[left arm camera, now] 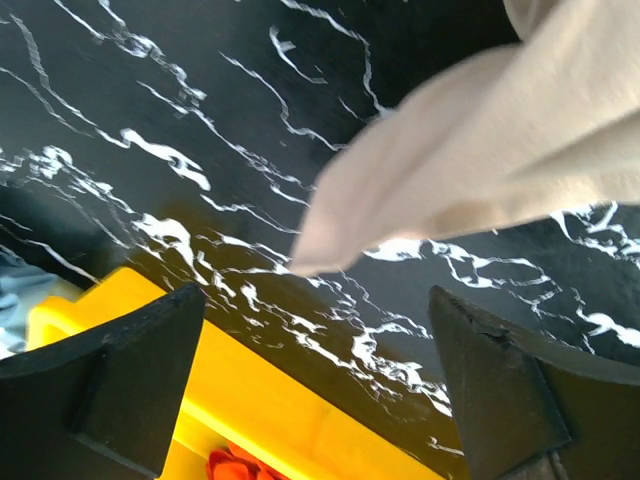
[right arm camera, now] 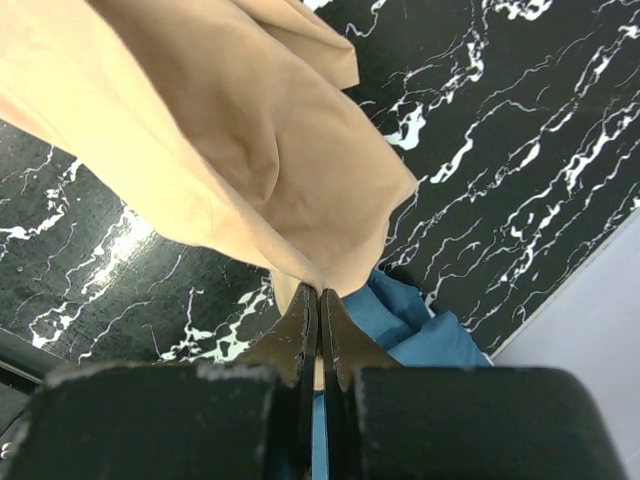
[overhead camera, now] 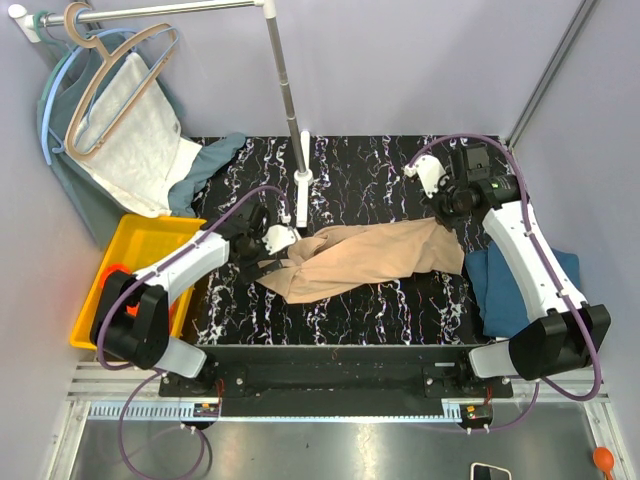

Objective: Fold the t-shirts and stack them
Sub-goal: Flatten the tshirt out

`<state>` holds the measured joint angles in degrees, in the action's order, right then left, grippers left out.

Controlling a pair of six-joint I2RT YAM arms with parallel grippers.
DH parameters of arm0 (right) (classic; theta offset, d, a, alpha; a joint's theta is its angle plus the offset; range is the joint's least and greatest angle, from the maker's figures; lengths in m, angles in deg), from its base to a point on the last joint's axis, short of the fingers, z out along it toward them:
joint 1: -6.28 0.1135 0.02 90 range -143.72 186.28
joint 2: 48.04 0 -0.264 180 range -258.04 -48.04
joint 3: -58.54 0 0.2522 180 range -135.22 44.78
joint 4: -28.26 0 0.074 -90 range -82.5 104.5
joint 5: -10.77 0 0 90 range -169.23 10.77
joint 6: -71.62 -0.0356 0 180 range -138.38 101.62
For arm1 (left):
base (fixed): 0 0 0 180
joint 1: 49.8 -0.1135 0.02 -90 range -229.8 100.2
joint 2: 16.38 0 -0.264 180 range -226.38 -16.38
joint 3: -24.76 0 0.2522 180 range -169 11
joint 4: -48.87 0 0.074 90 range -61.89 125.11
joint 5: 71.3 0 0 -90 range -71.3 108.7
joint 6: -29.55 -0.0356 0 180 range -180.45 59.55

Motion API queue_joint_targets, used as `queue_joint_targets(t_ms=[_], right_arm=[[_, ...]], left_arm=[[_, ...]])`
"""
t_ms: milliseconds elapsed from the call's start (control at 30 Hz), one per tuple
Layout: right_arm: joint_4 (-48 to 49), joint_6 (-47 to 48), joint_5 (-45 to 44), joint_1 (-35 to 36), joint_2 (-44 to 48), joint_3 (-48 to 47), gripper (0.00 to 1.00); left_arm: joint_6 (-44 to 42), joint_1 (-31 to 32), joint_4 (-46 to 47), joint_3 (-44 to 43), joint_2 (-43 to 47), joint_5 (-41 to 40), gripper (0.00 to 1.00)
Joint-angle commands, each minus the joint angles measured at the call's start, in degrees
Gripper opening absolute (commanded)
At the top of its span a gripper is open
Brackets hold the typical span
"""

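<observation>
The beige-tan t-shirt (overhead camera: 365, 258) lies crumpled across the middle of the black marbled table (overhead camera: 340, 180). My right gripper (right arm camera: 320, 295) is shut on its right end and holds that end lifted; the shirt (right arm camera: 230, 140) hangs from the jaws. My left gripper (left arm camera: 315, 345) is open and empty, just left of the shirt's left end (left arm camera: 470, 150), above the left part of the table. The dark teal-blue t-shirt (overhead camera: 520, 285) lies at the right table edge, and it also shows in the right wrist view (right arm camera: 420, 325). The orange-red t-shirt (overhead camera: 120, 275) lies in the yellow bin, a bit showing in the left wrist view (left arm camera: 235, 465).
A yellow bin (overhead camera: 150, 235) stands at the table's left edge, its rim under my left forearm. A metal stand (overhead camera: 300, 150) rises at the table's back middle. A white cloth (overhead camera: 135, 130) and hangers (overhead camera: 110, 70) hang at the back left over a grey-green garment (overhead camera: 70, 170).
</observation>
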<state>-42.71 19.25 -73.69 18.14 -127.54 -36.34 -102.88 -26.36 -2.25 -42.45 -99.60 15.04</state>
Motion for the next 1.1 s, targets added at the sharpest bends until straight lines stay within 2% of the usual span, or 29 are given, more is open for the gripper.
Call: queue_joint_targets(t_ms=[0, 133, 300, 467, 733, 1067], right_arm=[[3.33, -0.01, -0.18, -0.34, 1.37, 1.75, 0.00], [4.03, -0.18, 0.26, -0.26, 1.46, 2.37, 0.00], [4.56, -0.19, 0.00, -0.26, 1.63, 3.07, 0.00], [4.74, -0.62, 0.43, -0.26, 1.02, 2.99, 0.00], [4.74, -1.15, 0.79, -0.26, 1.37, 3.51, 0.00], [4.83, -1.06, 1.22, -0.26, 2.42, 5.01, 0.00]], left_arm=[[-1.15, -0.06, 3.18, -0.25, 4.46, 2.34, 0.99], [-2.21, -0.15, 2.30, 2.29, 7.01, 3.31, 0.99], [-2.30, 0.11, -0.95, 4.93, 12.99, 11.03, 0.99], [-0.11, 3.53, -2.54, 8.45, 16.77, 14.38, 0.99], [2.27, 7.06, 4.39, 13.55, 12.92, 13.60, 0.95], [2.71, 7.23, 10.20, 11.97, 5.00, 13.42, 0.92]])
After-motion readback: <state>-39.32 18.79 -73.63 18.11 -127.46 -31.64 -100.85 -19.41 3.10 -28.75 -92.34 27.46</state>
